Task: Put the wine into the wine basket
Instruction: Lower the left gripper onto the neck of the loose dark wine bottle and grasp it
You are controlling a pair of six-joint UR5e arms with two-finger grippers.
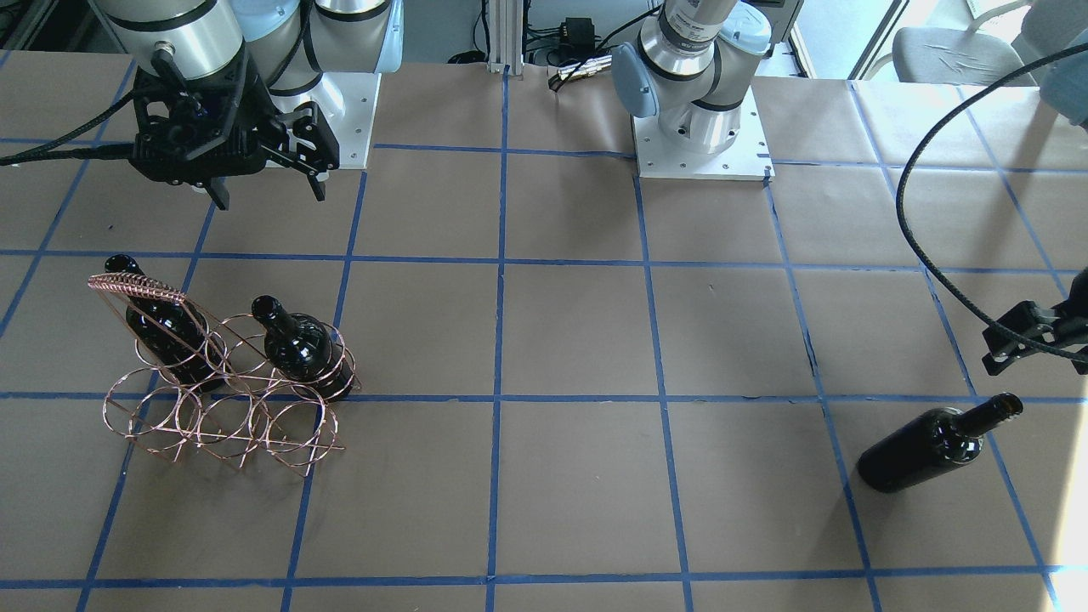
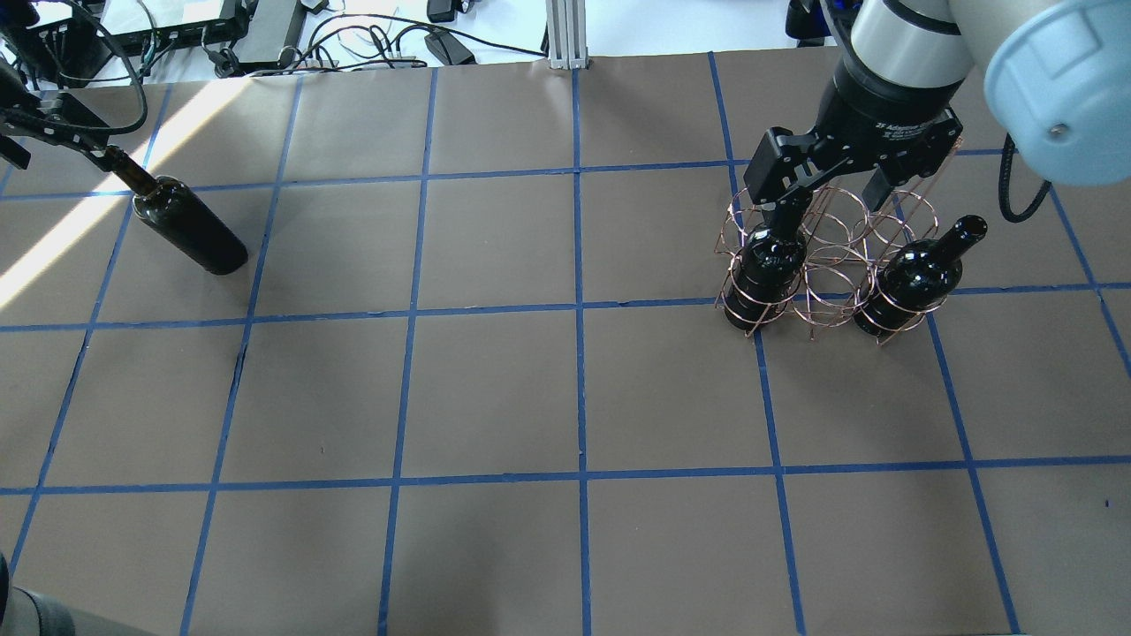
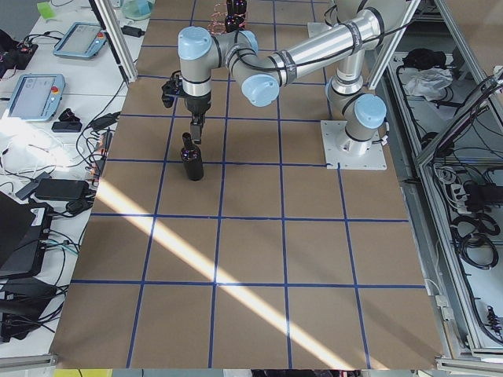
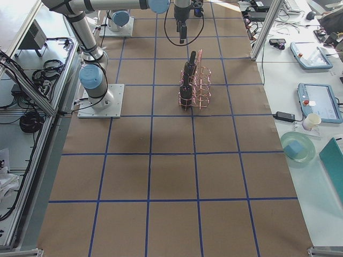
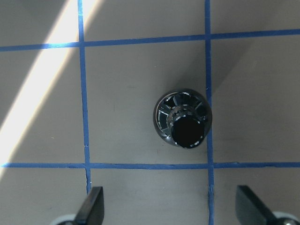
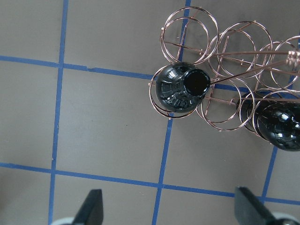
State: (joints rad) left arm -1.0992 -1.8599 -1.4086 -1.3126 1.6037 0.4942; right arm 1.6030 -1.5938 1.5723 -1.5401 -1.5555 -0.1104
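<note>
**Q:** Wine's position and axis?

**A:** I log the wine (image 1: 931,446) standing upright, mouth up, by the counter's operators' edge on the left half. The left gripper (image 5: 171,199) hangs over it, fingers spread, clear of the glass.

**Q:** Counts and surface?

**A:** Three bottles. A second bottle (image 1: 297,344) and a third bottle (image 1: 157,323) stand in the one wine basket's (image 1: 223,422) robot-side end loops. The right gripper (image 6: 168,200) is above, fingers apart. The top is brown paper (image 1: 578,340) with blue tape (image 1: 497,340). Tablets (image 3: 35,93) lie on a side bench.

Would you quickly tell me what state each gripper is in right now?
Left gripper: open, holding nothing; the lone wine bottle stands free.
Right gripper: open, holding nothing.
</note>
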